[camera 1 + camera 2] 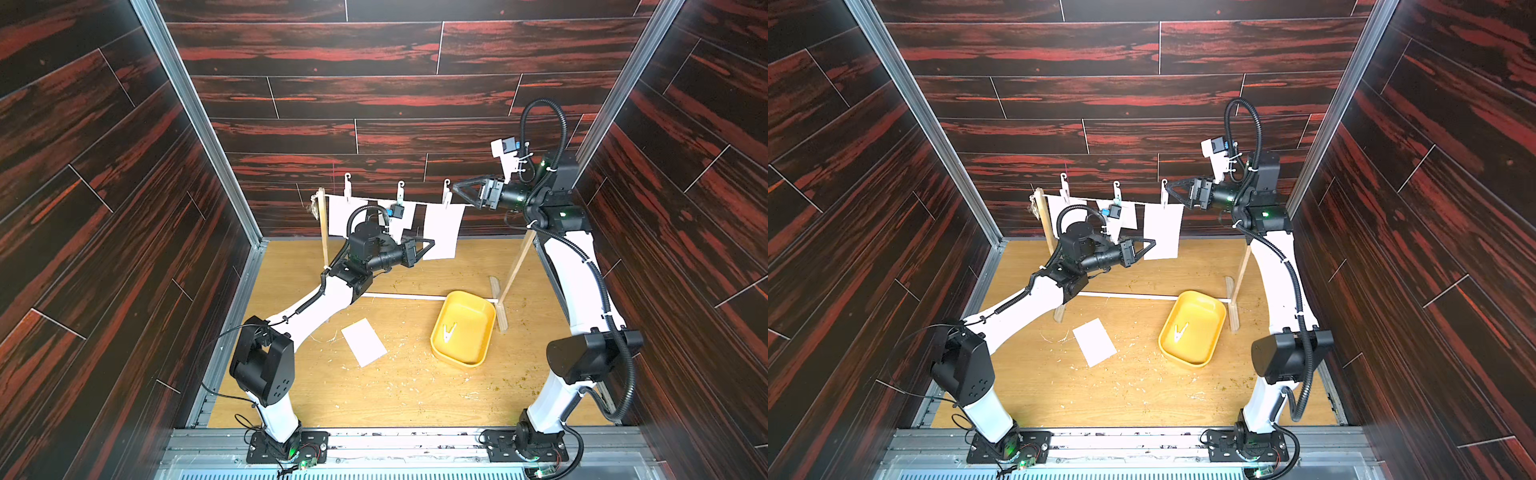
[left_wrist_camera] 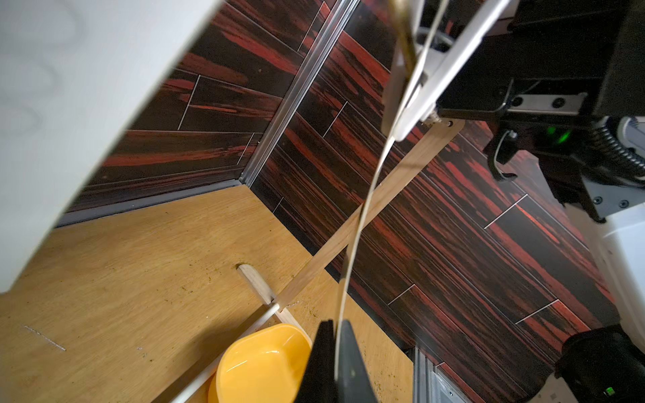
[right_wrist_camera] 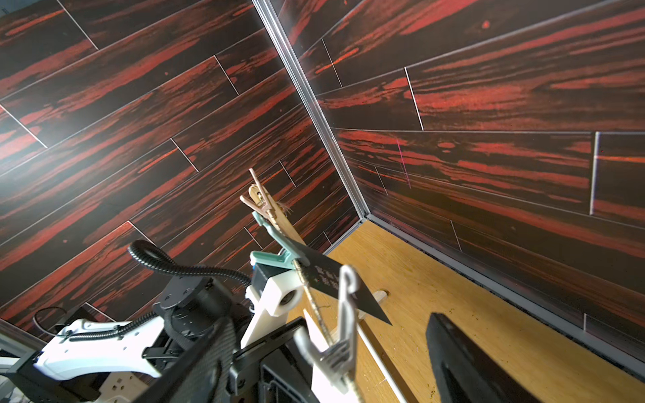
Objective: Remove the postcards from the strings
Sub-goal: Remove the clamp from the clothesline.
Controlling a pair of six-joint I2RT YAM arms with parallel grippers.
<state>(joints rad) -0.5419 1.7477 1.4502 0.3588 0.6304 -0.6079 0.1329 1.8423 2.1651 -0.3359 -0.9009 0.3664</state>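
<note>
Pinching the lower left edge of the rightmost hanging postcard (image 1: pixel 442 232) with the left gripper (image 1: pixel 431 243), jaws pressed together on the paper. Holding the right gripper (image 1: pixel 457 187) spread wide around the clothespin (image 3: pixel 342 331) that clips this card to the string (image 3: pixel 316 310), one finger on each side, apart from both. Noting the leftmost postcard (image 1: pixel 343 216) and the middle postcard (image 1: pixel 409 220) hanging on the same far line. Noting a fourth postcard (image 1: pixel 365 341) lying flat on the table (image 1: pixel 395 395), nearer, just left of a yellow tray (image 1: pixel 473 332) holding a loose clothespin (image 1: pixel 449 331).
</note>
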